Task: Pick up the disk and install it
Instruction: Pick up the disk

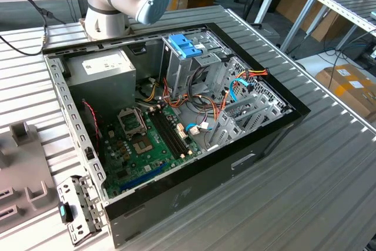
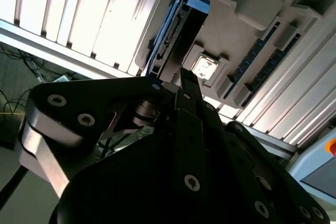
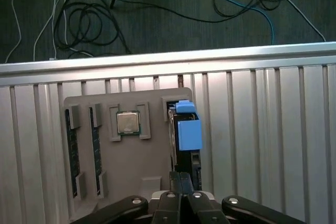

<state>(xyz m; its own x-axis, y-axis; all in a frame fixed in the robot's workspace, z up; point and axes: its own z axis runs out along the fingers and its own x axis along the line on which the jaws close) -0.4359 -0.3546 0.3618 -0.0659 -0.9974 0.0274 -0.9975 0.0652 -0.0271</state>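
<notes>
The disk [image 3: 185, 153] stands on edge in a slot of a grey parts holder [image 3: 152, 156], its light-blue caddy rail facing up. In the second wrist view the disk [image 2: 178, 30] is a dark slab with blue trim, rising from the same holder [image 2: 247, 40]. My gripper [image 3: 181, 178] hangs just above the disk's near end with its fingers pressed together and nothing between them. The second wrist view has the gripper [image 2: 190, 77] tip close to the disk's edge, apart from it.
The holder also carries a processor chip [image 3: 127, 123] and two memory sticks [image 3: 71, 150]. In the exterior view an open computer case [image 1: 176, 116] lies on the ribbed table, with a grey drive cage under a blue latch [image 1: 185, 45] and a power-supply box [image 1: 100, 66].
</notes>
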